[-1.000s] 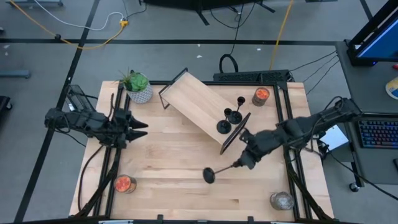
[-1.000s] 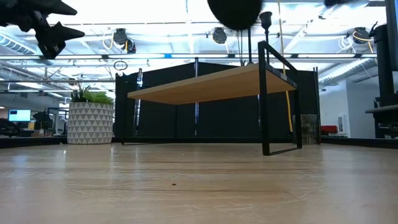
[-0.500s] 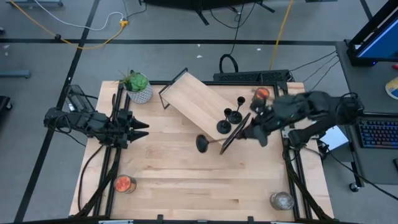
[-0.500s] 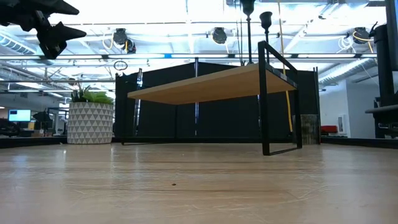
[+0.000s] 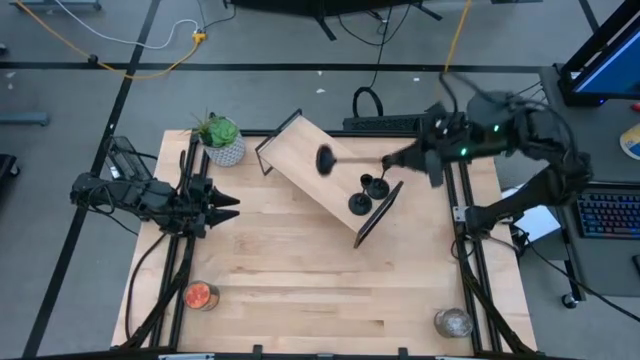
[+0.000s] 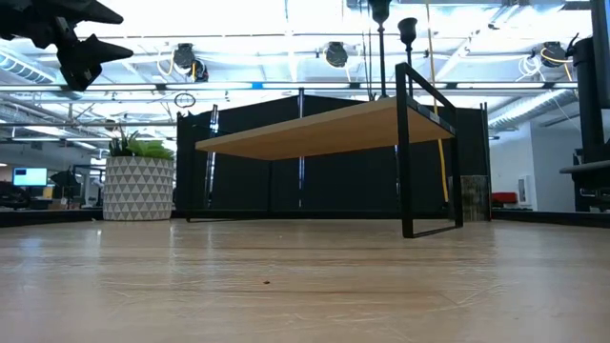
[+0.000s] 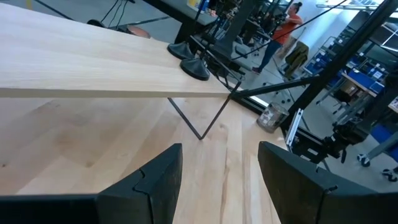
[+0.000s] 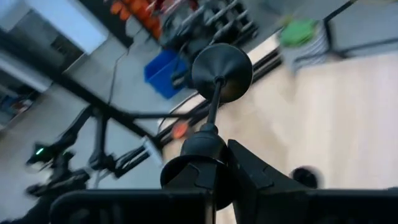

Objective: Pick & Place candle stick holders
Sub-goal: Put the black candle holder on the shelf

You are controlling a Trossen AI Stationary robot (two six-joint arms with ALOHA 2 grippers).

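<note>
- The right tool (image 5: 392, 160) is clenched on the cup end of one candle stick holder (image 5: 345, 160) and carries it in the air above the wooden shelf (image 5: 310, 160).
- This held holder lies flat, not standing. Its thin stem runs from the right tool out toward the plant pot (image 5: 222, 140) side, and its round base is the far end, over the middle of the shelf.
- In the right wrist view the round base (image 8: 221, 71) sticks straight out ahead of the tool.
- Two other holders (image 5: 372, 186) already stand on the shelf, near the end closest to the right tool.
- To stand it up, I think the base must swing down under the cup, so it lands on the shelf and not on its side. It should come down beside the two others without bumping them.
- The left tool (image 5: 222, 208) waits with its fingers apart at the left side of the surface (image 5: 300, 290), well apart from the shelf. The right arm is the nearer one.
</note>
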